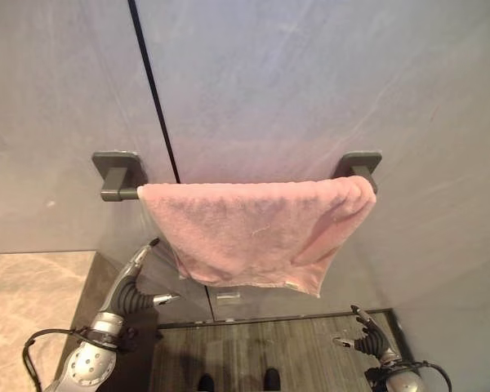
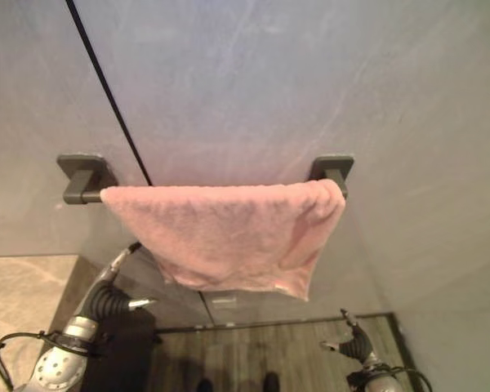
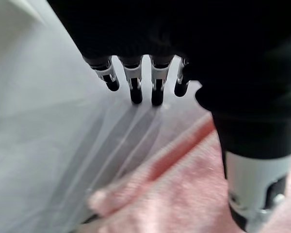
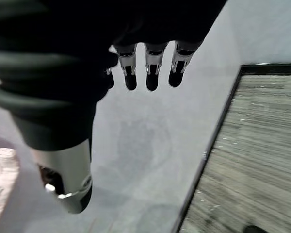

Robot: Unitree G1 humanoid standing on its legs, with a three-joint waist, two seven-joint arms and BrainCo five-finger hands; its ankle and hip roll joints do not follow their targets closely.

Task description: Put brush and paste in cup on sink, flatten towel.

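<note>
Our left hand [image 1: 131,282] reaches up with straight, spread fingers just under the pink towel [image 1: 257,229], which hangs bunched and crooked on the bar [image 1: 118,193]. Our right hand [image 1: 367,335] hangs low on the right, fingers loosely open, holding nothing. We should pinch the lower corners and pull them apart evenly.

silver robot hand [image 1: 139,282], dark ribbed cover, dark fingertips

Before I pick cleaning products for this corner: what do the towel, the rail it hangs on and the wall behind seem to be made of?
Towel: soft pink terry cloth, judging by its fuzzy looped pile and limp drape.
Rail: probably metal with a dark matte finish; squared brackets, no shine.
Wall: looks like large grey stone or stone-look tile, smooth, with faint pale veins and a dark joint line.
</note>
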